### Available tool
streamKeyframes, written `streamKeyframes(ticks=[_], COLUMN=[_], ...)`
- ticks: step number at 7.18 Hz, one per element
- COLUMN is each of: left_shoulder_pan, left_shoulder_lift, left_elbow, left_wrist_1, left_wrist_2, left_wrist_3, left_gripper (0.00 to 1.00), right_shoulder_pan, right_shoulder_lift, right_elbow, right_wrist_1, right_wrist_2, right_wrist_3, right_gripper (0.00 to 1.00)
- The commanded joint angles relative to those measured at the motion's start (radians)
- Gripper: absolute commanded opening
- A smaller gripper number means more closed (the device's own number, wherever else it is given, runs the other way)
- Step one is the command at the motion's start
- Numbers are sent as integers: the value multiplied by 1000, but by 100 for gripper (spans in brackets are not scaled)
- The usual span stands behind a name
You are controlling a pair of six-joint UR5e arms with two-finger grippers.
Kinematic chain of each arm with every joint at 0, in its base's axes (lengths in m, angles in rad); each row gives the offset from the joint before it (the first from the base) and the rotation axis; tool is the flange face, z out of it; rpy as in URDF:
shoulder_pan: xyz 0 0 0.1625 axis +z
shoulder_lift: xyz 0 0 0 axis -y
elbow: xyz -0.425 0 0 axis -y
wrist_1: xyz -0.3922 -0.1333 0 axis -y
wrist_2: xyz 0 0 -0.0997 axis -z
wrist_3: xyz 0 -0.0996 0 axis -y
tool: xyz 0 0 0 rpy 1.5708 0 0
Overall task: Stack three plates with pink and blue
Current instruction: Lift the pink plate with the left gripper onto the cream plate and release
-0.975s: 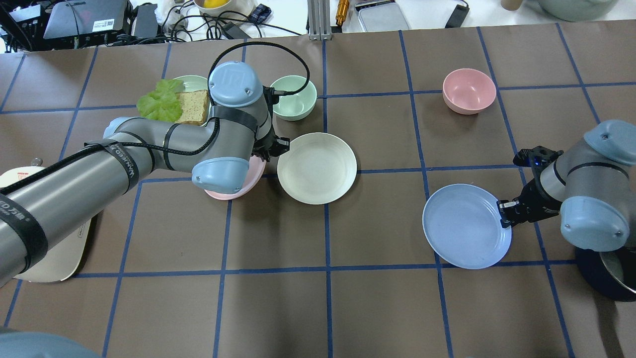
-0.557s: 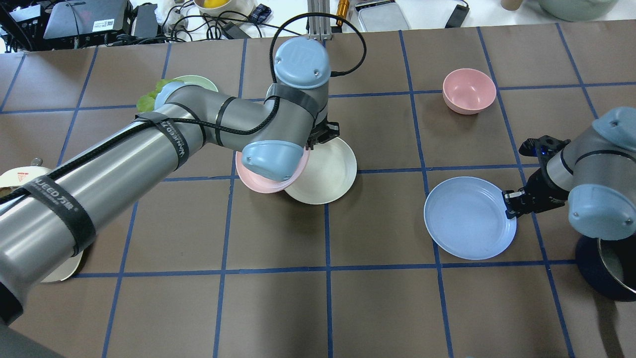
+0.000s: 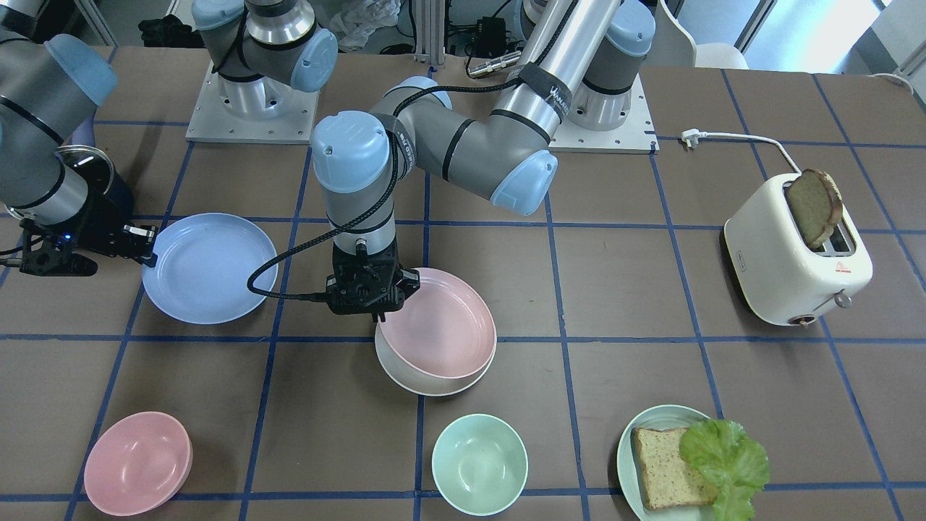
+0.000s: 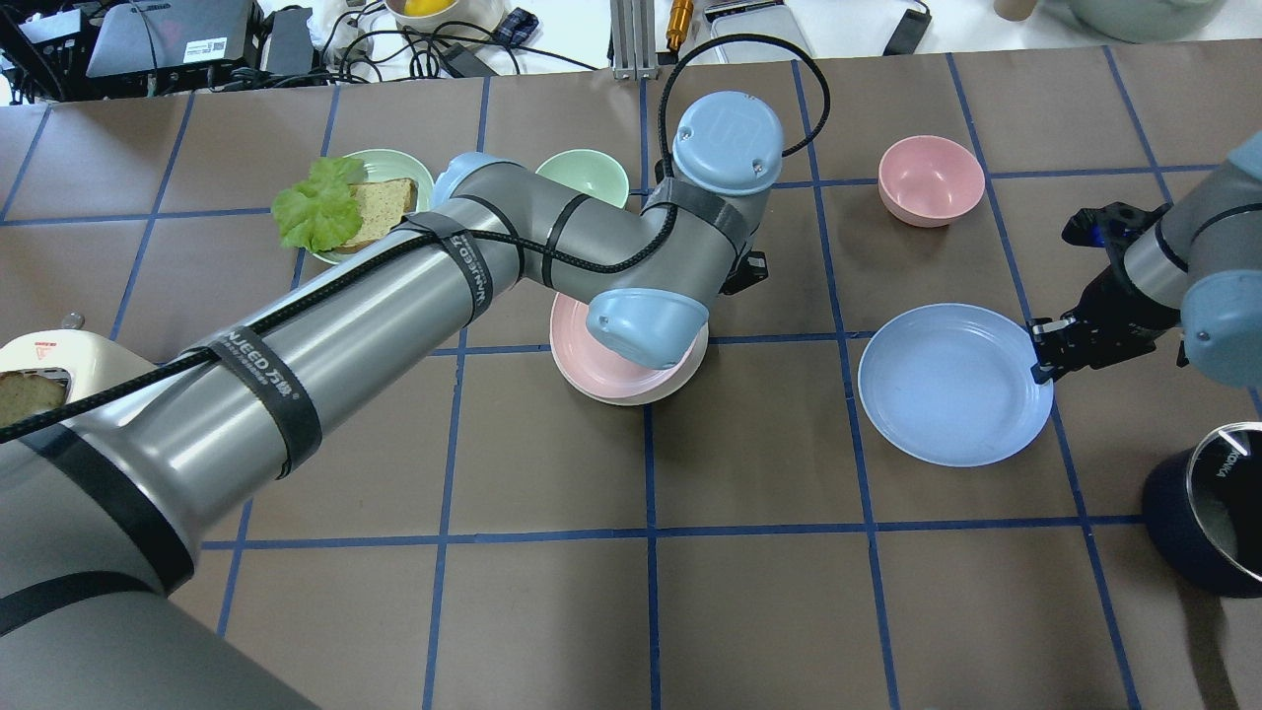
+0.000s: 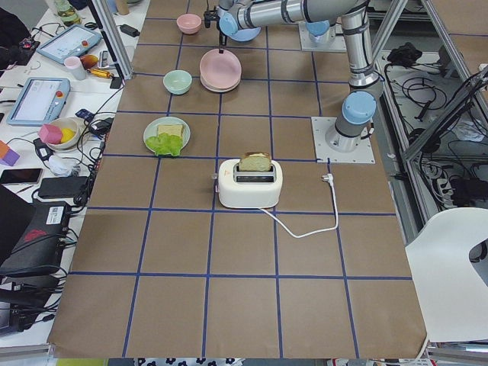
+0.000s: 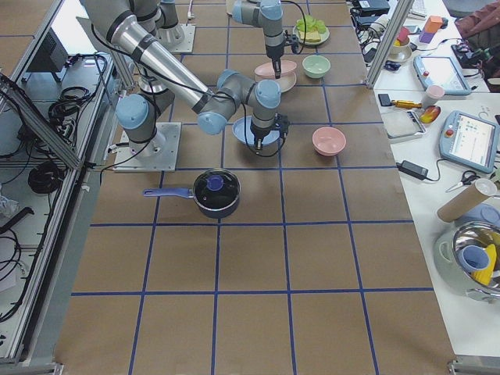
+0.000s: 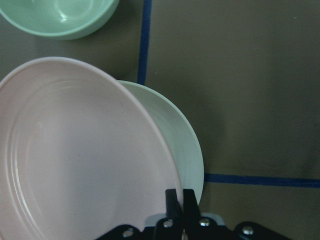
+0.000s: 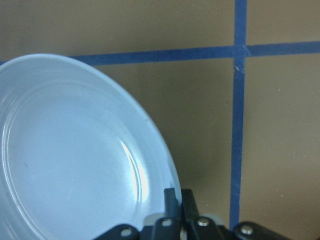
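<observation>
The left gripper (image 7: 178, 199) is pinching the rim of the pink plate (image 7: 80, 160) between nearly closed fingers, holding it tilted just over the cream plate (image 7: 184, 150), which is lying on the counter (image 4: 749, 592) slightly offset beneath. Setting pink on cream looks to be the step in hand; next comes lowering, centring and letting go. The right gripper (image 8: 178, 199) is clamping the rim of the blue plate (image 8: 65, 165), well apart, likely going on top afterwards.

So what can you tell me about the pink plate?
The pale pink round matte plate is shallow, with a raised rim and faint rings inside, and it is empty. The left gripper pinches its rim. It hangs slightly tilted right over the cream-white round plate, nearly covering it.
</observation>
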Motion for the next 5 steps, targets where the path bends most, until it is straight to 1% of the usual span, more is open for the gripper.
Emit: streamKeyframes(ticks=[1,2,3,4,5], left_shoulder_pan=[-4,-1,21,70,132], left_shoulder_lift=[-35,-24,-7,25,74], left_elbow=[2,0,6,8,10], left_wrist_1=[4,3,0,-20,-93], left_wrist_2=[9,2,-1,-36,-55], left_wrist_3=[-12,-4,-1,37,130], left_gripper=[74,100,100,100,100], right_shoulder_pan=[6,6,7,25,71], right_shoulder_lift=[16,34,40,42,43], right_elbow=[-98,-127,-153,-176,-191], right_wrist_1=[92,106,134,141,141], right_wrist_2=[0,0,0,1,3], right_wrist_3=[2,2,6,26,85], right_gripper=[0,0,0,0,0])
